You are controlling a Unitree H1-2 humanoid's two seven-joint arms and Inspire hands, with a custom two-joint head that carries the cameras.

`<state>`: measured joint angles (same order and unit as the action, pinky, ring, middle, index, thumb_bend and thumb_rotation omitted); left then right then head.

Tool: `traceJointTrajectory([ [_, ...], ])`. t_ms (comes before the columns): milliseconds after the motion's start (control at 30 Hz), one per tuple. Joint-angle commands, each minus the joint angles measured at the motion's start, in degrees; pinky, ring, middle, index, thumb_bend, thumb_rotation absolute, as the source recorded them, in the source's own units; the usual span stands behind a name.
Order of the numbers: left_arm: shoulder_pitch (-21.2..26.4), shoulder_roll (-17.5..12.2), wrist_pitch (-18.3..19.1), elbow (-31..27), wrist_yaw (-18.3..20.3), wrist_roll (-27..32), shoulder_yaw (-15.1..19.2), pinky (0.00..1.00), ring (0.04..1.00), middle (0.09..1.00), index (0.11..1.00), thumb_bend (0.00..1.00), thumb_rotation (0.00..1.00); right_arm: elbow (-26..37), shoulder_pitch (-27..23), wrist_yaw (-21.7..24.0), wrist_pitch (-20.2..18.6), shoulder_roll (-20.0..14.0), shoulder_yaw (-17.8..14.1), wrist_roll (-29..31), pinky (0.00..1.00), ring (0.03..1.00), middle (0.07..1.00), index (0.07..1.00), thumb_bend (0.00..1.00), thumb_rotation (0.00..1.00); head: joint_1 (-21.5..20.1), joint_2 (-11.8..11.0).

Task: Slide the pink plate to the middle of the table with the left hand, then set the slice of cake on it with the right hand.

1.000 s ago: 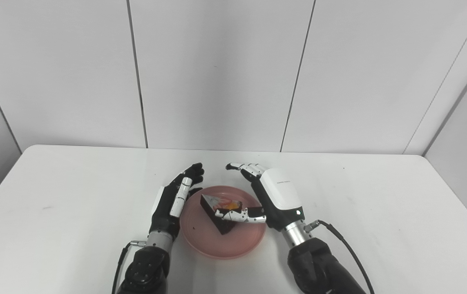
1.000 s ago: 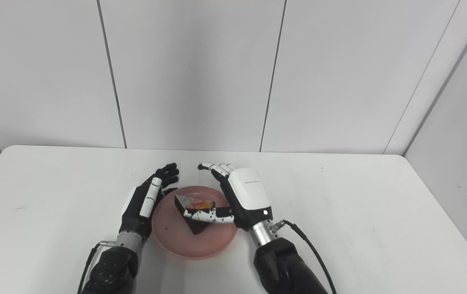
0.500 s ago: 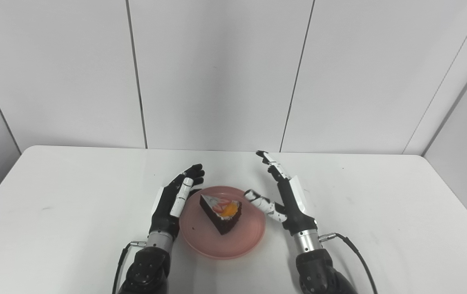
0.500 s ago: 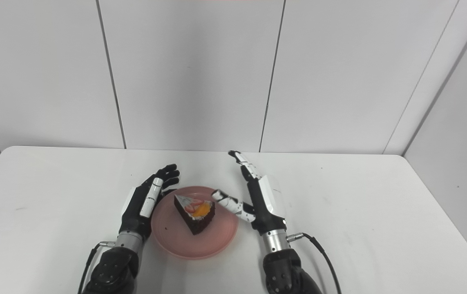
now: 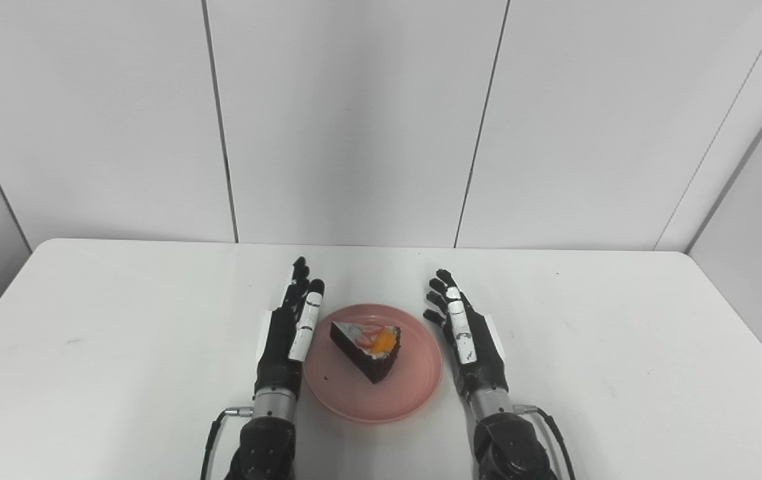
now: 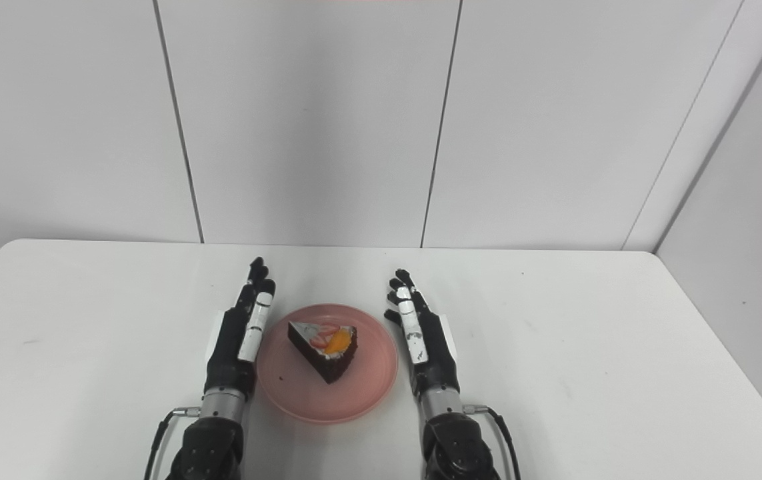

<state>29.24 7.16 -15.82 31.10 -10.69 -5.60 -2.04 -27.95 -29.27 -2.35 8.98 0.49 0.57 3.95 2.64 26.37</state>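
The pink plate [image 5: 407,393] lies in the middle of the white table near its front edge. A dark chocolate cake slice [image 5: 366,344] with white icing, red and orange fruit on top rests on the plate, its point toward the back left. My left hand [image 5: 289,333] stands on edge just left of the plate, fingers straight and pointing away, holding nothing. On the plate's right side my right hand [image 5: 471,340] stands the same way, open and apart from the cake.
The white table [image 5: 621,347] stretches wide on both sides of the hands and behind the plate. White wall panels [image 5: 354,120] rise at the table's far edge. A thin cable [image 5: 547,423] trails from the right wrist.
My right hand let go of the cake, drew back to the right of the plate and straightened. The left hand's fingers straightened too. The cake stays on the plate.
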Motion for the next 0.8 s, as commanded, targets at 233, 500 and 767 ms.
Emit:
traceJointTrajectory([
  [233,-3.4,0.4,-1.8,1.1,-0.8,-1.3,-0.9,0.98,1.000,1.000,1.000,0.56,1.00,1.9,-0.5,0.4,-5.0,0.2,0.2,-1.3,0.79,0.864,0.903,0.896,0.80,1.00,0.2,0.2],
  [500,-3.5,0.4,0.5,0.6,0.5,0.3,-0.5,1.00,1.000,1.000,1.000,0.58,1.00,2.3,-0.3,0.1,-5.7,0.2,0.3,-2.2,0.81,0.878,0.905,0.893,0.77,1.00,0.1,0.2],
  [767,-3.5,0.1,1.9,0.3,1.3,0.7,-0.5,1.00,1.000,1.000,1.000,0.58,1.00,3.2,0.1,-0.4,-5.3,0.5,0.5,-3.9,0.80,0.875,0.900,0.882,0.74,1.00,0.0,0.3],
])
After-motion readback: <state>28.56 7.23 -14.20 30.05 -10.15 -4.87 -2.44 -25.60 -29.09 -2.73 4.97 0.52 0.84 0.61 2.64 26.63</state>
